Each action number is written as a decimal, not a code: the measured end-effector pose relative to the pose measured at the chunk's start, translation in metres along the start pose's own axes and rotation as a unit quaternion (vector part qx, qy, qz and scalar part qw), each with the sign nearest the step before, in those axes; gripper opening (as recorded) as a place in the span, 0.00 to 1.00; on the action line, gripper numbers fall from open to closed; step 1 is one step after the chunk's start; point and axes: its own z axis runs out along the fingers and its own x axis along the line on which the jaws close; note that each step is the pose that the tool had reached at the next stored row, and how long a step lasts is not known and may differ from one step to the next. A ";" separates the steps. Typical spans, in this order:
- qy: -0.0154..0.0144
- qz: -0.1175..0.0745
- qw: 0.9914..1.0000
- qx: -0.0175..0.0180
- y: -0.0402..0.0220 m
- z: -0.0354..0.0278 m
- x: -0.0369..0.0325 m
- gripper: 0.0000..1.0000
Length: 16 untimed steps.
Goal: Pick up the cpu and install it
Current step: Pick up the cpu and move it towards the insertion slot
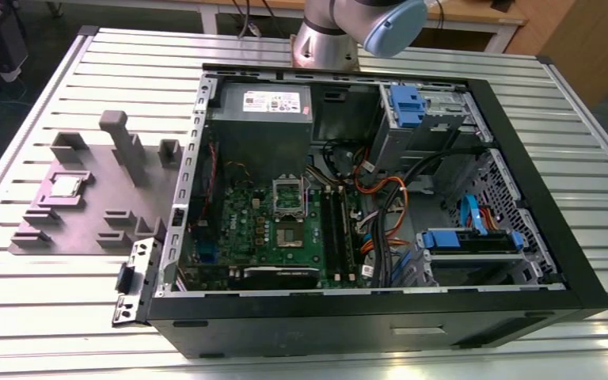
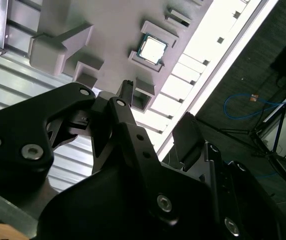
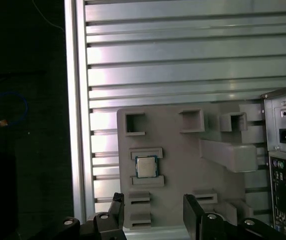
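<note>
- Bench (image 1: 51,332) first: you have the open case (image 1: 389,336) lying on it, with the grey fixture (image 1: 88,218) just beside it, at the exterior view's left.
- Inside the case, your green board (image 1: 251,229) lies flat. Its socket (image 1: 288,194) looks empty to me, so I judge the install not yet done.
- Your claw (image 3: 155,215) hangs above the fixture in the first wrist view, fingers spread, nothing between them.
- Your cpu (image 3: 146,166) sits in its fixture pocket, ungrasped, so you have both pickup and seating left.
</note>
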 end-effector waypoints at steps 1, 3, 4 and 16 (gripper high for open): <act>0.000 0.000 1.000 0.000 0.0000 0.0003 0.0000 0.59; 0.000 0.000 1.000 0.000 0.0000 0.0007 0.0000 0.59; 0.000 0.000 1.000 0.000 0.0000 0.0009 0.0000 0.59; 0.000 0.000 1.000 0.000 -0.0002 0.0039 0.0000 0.59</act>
